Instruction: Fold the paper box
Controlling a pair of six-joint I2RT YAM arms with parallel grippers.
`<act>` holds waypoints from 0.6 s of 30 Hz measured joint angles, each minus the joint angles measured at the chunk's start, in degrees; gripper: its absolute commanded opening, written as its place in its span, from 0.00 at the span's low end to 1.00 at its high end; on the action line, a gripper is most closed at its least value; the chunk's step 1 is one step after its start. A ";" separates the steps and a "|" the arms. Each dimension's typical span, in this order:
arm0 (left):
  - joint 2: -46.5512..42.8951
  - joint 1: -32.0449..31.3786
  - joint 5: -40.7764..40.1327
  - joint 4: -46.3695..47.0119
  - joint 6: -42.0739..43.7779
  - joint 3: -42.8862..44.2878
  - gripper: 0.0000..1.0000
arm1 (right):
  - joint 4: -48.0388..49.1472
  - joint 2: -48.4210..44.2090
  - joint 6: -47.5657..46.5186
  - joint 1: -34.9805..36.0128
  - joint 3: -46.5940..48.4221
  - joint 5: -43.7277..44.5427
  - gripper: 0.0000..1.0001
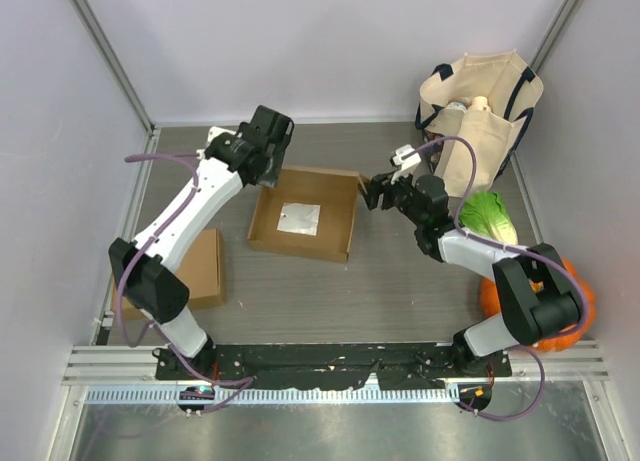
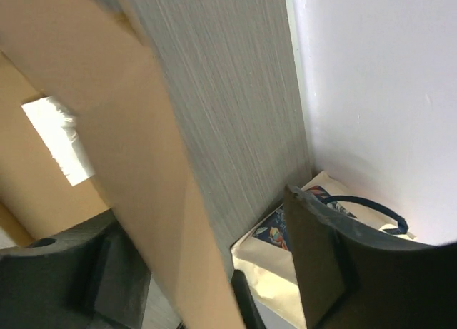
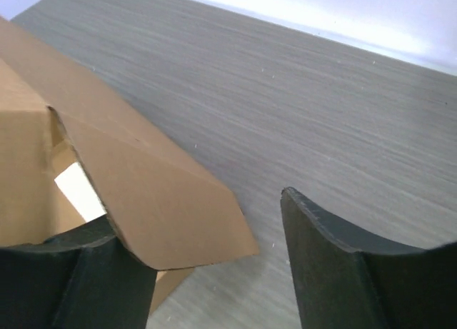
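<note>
The paper box [image 1: 305, 216] is a shallow brown cardboard tray with raised walls and a white label [image 1: 300, 218] on its floor, lying mid-table. My left gripper [image 1: 270, 173] is at its far left corner. In the left wrist view the jaws stand open astride the box wall [image 2: 143, 172], which touches neither finger [image 2: 343, 265]. At the far right corner sits my right gripper [image 1: 373, 192], open as well. A cardboard flap [image 3: 157, 200] of the box lies between its jaws, close to the left finger [image 3: 78, 279].
A closed cardboard [image 1: 200, 269] box lies at the left under the left arm. A cream tote bag [image 1: 480, 111] stands at the back right, with a green cabbage [image 1: 487, 218] and an orange pumpkin [image 1: 582, 301] in front of it.
</note>
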 measured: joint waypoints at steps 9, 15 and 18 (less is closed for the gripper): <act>-26.53 5.53 -2.21 19.93 39.36 -26.51 1.00 | 1.29 5.40 1.70 -0.90 5.25 -3.56 0.36; -52.68 10.10 2.62 45.88 69.16 -58.18 1.00 | -1.01 7.26 3.80 -3.56 9.92 -8.63 0.23; -51.43 17.62 13.66 57.66 74.03 -67.14 0.99 | -3.23 9.25 4.52 -5.25 13.22 -12.11 0.17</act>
